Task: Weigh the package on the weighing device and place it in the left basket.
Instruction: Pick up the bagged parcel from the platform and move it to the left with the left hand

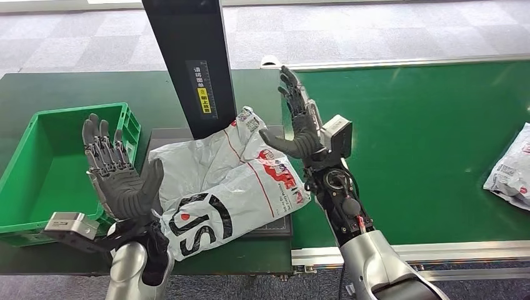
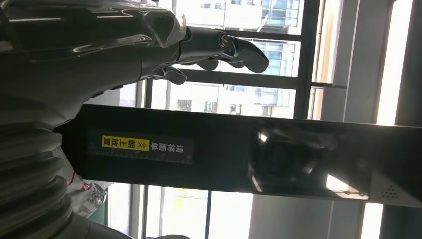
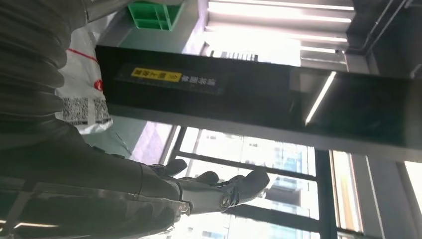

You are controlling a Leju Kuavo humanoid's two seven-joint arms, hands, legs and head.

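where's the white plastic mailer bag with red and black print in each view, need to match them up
Head view: white plastic mailer bag lies centre, on the dark scale platform between the two raised hands.
Left wrist view: a crumpled corner beside the ribbed cover.
Right wrist view: a barcoded part beside the ribbed cover.
Shared landmark: black post with yellow label.

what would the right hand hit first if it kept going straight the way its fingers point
Probably nothing close. The right hand is open beside the white package, fingers aimed up and away. In the right wrist view its fingertips point past the black post towards windows, though depth is unclear.
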